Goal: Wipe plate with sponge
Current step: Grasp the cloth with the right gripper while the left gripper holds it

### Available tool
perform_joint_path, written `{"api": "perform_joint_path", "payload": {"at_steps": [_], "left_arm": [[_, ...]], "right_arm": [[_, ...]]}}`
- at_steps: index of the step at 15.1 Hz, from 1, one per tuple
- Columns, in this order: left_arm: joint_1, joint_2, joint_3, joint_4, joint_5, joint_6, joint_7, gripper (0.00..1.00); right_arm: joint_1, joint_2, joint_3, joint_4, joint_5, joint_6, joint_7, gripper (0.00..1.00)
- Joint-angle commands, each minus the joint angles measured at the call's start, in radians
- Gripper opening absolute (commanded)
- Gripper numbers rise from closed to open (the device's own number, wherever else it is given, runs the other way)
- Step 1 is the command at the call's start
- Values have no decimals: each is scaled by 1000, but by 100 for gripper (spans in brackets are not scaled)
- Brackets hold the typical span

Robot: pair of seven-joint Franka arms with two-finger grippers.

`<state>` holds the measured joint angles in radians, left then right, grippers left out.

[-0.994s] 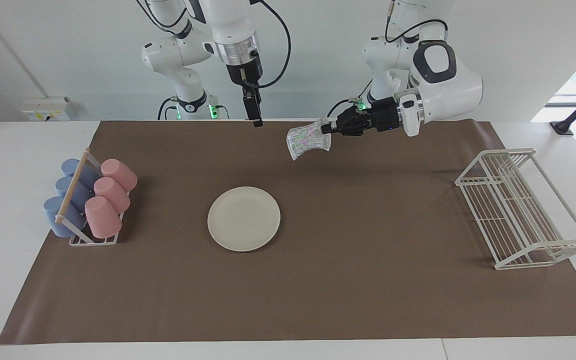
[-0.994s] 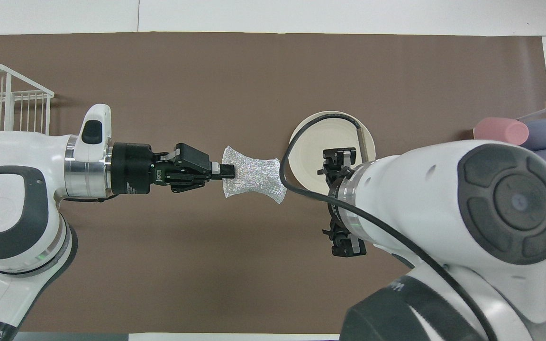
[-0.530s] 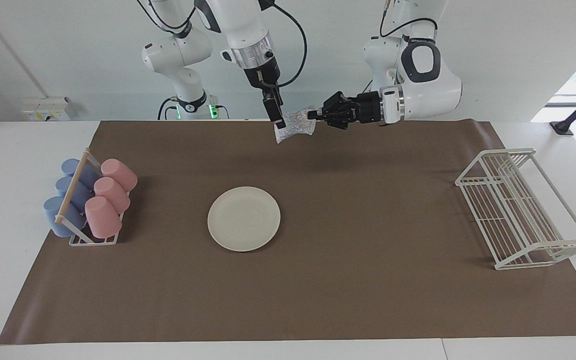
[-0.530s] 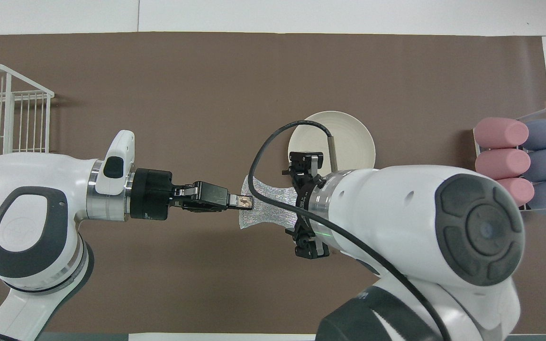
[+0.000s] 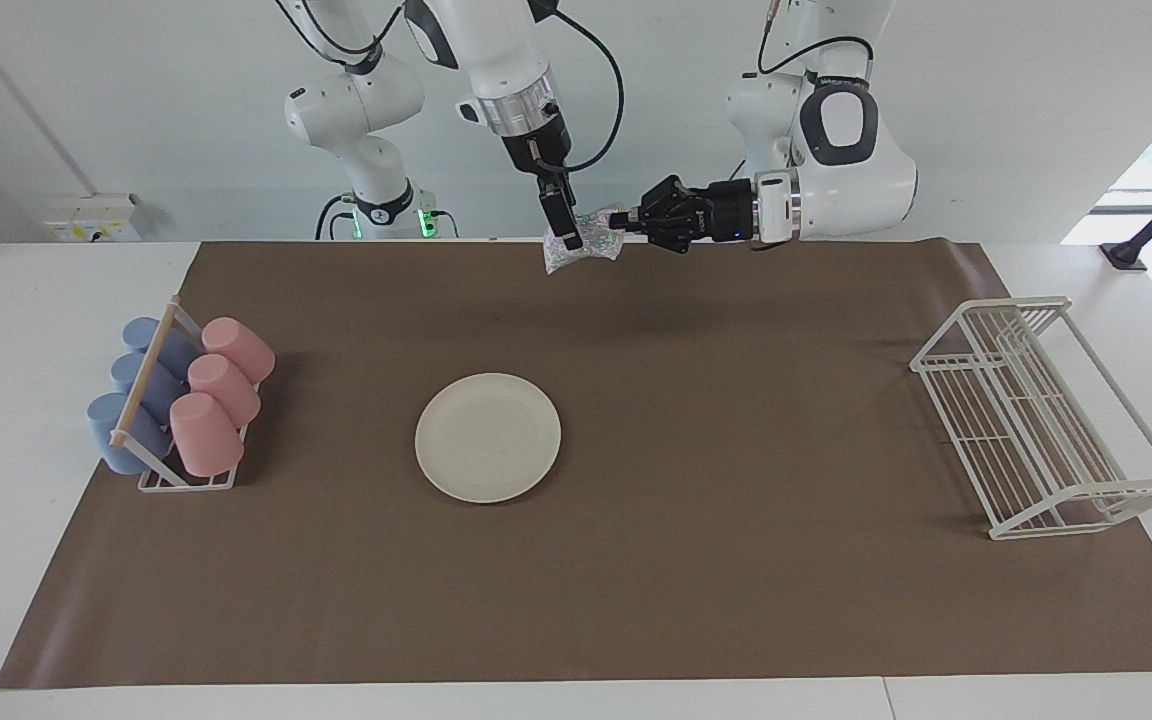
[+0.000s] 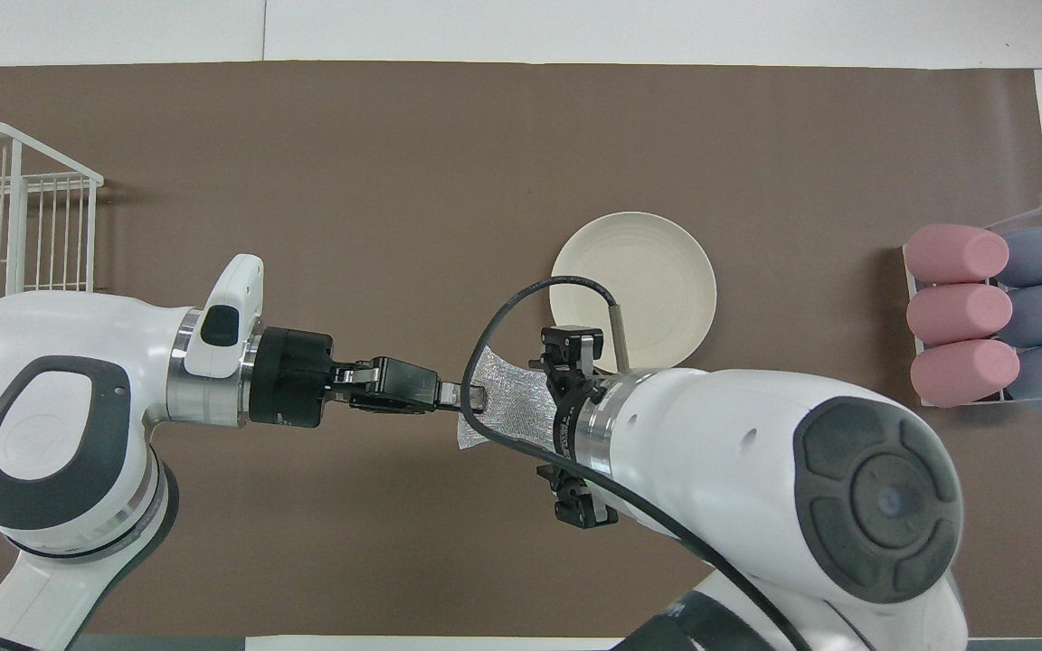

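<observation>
**Step in hand:** passing the sponge [image 5: 588,243] from the left claw [image 5: 618,220] to the right claw [image 5: 568,236], in the air above the brown mat [image 5: 736,450].

**Present state**
- The left claw is clamped on one end of the sponge and holds it out sideways, toward the right claw.
- The right claw points down at the free end of the sponge with its jaws wide.
- In the overhead view the right arm covers that end, so it is not clear whether the fingers already straddle the pad.
- The plate [image 5: 488,437] lies flat on the mat, bare, under neither claw and well apart from both.

**Procedure (recommended)**
1. Set the free end of the sponge well between the right claw's fingers. The pad looks soft and limp, so a shallow pinch at the edge is likely to slip.
2. Close the right claw firmly before the left claw lets go.
3. Open the left claw, then draw it straight back along its own line so it does not drag the pad out.
4. Leave the broad part of the sponge hanging below the right claw's fingertips, so that the pad, not the fingers, meets the plate
</observation>
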<state>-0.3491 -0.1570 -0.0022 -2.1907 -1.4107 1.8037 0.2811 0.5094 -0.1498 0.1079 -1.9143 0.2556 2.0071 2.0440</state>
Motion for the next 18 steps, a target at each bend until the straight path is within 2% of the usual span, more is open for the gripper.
{"api": "perform_joint_path", "payload": {"at_steps": [1, 3, 5, 6, 7, 15, 16, 17, 18], "left_arm": [[-2, -29, 11, -30, -17, -23, 20, 0], [-2, -29, 11, -30, -17, -26, 20, 0], [-2, -29, 11, -30, -16, -30, 20, 0], [-2, -29, 11, -30, -16, -32, 20, 0], [-2, -29, 11, -32, -16, -32, 20, 0], [-11, -29, 13, -32, -8, -32, 12, 0], [-11, -29, 13, -32, -4, -32, 6, 13], [-13, -30, 13, -30, 1, -32, -6, 66], [-13, -32, 10, -29, 16, -30, -49, 100]], "right_arm": [[-5, -24, 3, -32, 19, 27, -11, 64], [-6, -24, 3, -32, 19, 25, -11, 61], [-5, -24, 3, -34, 19, 22, -11, 43], [-6, -25, 3, -34, 19, 16, -16, 19], [-8, -27, 1, -35, 19, 16, -31, 0], [-12, -25, 1, -35, 17, 25, -44, 0], [-14, -25, 1, -35, 19, 27, -44, 0], [-14, -25, 1, -34, 17, 25, -44, 0], [-14, -25, 0, -34, 17, 16, -42, 0]]}}
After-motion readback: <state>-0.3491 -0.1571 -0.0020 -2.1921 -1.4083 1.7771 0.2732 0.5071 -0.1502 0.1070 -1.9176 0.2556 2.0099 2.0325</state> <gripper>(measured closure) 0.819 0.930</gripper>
